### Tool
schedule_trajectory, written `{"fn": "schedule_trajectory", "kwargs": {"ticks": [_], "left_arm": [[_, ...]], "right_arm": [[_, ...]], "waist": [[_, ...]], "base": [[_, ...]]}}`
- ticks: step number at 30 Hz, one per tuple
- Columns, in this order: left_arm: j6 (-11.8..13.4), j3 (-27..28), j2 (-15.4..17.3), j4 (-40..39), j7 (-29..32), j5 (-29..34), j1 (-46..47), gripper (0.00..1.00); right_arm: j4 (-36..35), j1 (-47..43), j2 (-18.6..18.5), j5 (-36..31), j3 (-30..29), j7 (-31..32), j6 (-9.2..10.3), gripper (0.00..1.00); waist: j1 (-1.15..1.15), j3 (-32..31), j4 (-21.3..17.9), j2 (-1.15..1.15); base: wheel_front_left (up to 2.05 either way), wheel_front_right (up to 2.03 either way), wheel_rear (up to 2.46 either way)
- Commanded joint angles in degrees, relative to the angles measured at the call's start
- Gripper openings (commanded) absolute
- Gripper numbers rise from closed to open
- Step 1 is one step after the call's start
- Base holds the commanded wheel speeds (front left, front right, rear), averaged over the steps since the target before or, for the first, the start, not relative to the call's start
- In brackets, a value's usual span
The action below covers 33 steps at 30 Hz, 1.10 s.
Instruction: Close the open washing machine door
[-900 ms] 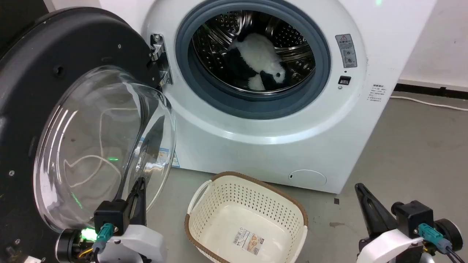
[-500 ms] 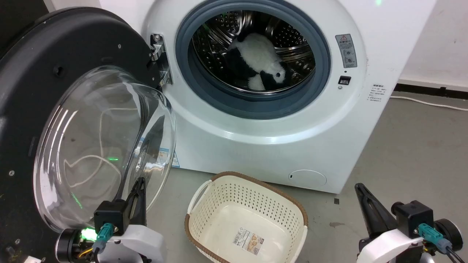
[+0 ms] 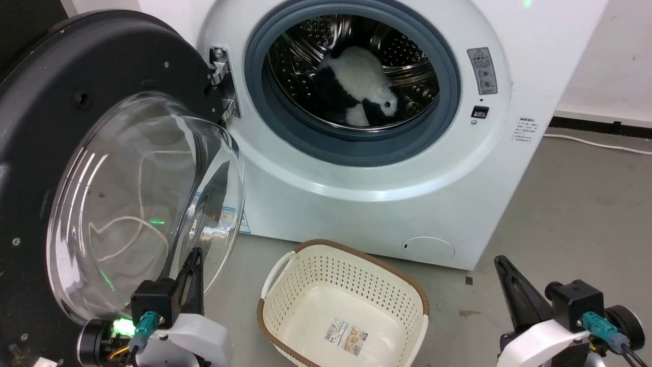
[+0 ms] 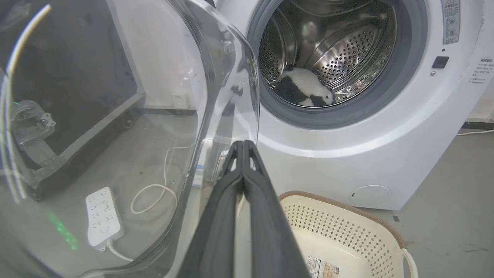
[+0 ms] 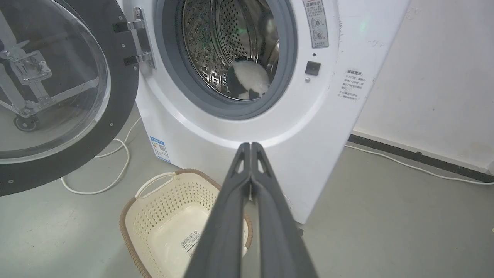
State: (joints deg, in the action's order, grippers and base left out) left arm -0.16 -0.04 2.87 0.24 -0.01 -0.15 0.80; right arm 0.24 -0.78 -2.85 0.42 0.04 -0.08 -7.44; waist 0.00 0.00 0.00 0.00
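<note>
- The washing machine [image 3: 397,204] stands with its perforated steel drum [image 3: 407,51] exposed. In the drum lies a black-and-white soft toy [image 3: 359,84], possibly a panda.
- The washing machine door [image 3: 102,56] hangs wide open on its hinge [image 3: 221,81], left of the opening.
- The cream basket [image 3: 351,253] sits on the floor [image 3: 575,214] just before the machine, with a label [image 3: 347,337] stuck to its bottom.
- The left gripper [image 3: 194,255], close beside the door's glass bowl, and the right gripper [image 3: 500,261] each have their jaws pressed tip to tip.
</note>
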Motion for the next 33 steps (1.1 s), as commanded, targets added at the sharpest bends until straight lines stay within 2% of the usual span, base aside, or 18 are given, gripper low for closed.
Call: {"fn": "schedule_trajectory", "kwargs": {"ticks": [1, 8, 9, 29, 30, 31, 33], "left_arm": [[0.2, 0.0, 0.0, -0.2, 0.0, 0.1, -0.8, 0.0], [0.2, 0.0, 0.0, -0.2, 0.0, 0.1, -0.8, 0.0], [0.0, 0.0, 0.0, 0.0, 0.0, 0.0, 0.0, 1.0], [-0.1, -1.2, 0.0, 1.0, -2.2, -3.2, -0.4, 1.0], [-0.1, -1.3, 0.0, 1.0, -2.3, -3.3, -0.4, 0.77], [-0.1, -1.4, 0.0, 1.0, -2.4, -3.5, -0.4, 0.42], [-0.1, -1.5, 0.0, 1.1, -2.7, -3.8, -0.4, 0.02]], "right_arm": [[-0.2, 0.8, 0.0, -0.4, 0.0, 0.1, -0.05, 0.0], [-0.2, 0.8, 0.0, -0.4, 0.0, 0.1, -0.05, 0.0], [0.0, 0.0, 0.0, 0.1, 0.0, 0.0, 0.0, 1.0], [1.5, -0.6, 0.0, 3.3, 0.5, -2.2, -0.01, 1.0], [1.6, -0.6, 0.0, 3.5, 0.6, -2.3, -0.01, 1.0], [1.6, -0.6, 0.0, 3.7, 0.6, -2.4, -0.01, 1.0], [1.8, -0.7, 0.0, 4.1, 0.6, -2.7, -0.01, 1.0]], "waist": [[0.0, 0.0, 0.0, 0.0], [0.0, 0.0, 0.0, 0.0], [0.0, 0.0, 0.0, 0.0], [0.0, 0.0, 0.1, 0.0], [0.0, 0.0, 0.1, 0.0], [0.0, -0.1, 0.1, 0.0], [0.0, -0.1, 0.2, 0.0]], "base": [[0.0, 0.0, 0.0], [0.0, 0.0, 0.0], [0.0, 0.0, 0.0], [0.0, 0.0, 0.0], [0.0, 0.0, 0.0], [0.0, 0.0, 0.0], [0.0, 0.0, 0.0]]}}
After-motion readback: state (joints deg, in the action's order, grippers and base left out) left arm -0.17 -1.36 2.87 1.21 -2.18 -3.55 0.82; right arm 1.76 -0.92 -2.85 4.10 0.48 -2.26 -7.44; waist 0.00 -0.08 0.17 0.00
